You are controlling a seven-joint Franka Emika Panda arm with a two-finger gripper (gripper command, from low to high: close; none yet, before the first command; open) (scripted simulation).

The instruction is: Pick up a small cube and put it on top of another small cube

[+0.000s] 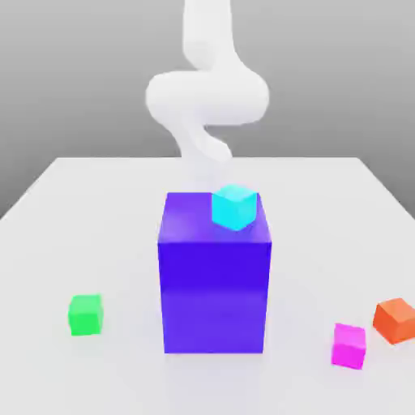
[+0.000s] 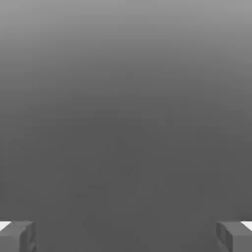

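**Four small cubes, one tall block, fingers spread on nothing**

The white table carries five coloured things in the exterior view: four small cubes and one much larger block. The large blue-violet block stands upright near the middle of the table. On its top face, toward the far corner on the exterior view's right, sits a small cyan cube, turned a little so that one corner faces the camera.

The other three small cubes lie on the table surface. One green cube rests toward the exterior view's left, well apart from the block. One magenta cube and one orange cube lie toward the exterior view's right, near each other but not touching, with the orange one closer to the picture's edge. None of the small cubes is stacked on another small cube.

One white robot arm rises behind the block, its lower part dropping out of sight behind the large block.

In the hand view the gripper has its two grey fingertips spread wide, one at each lower corner, with only a plain grey background between them; they pinch nothing.
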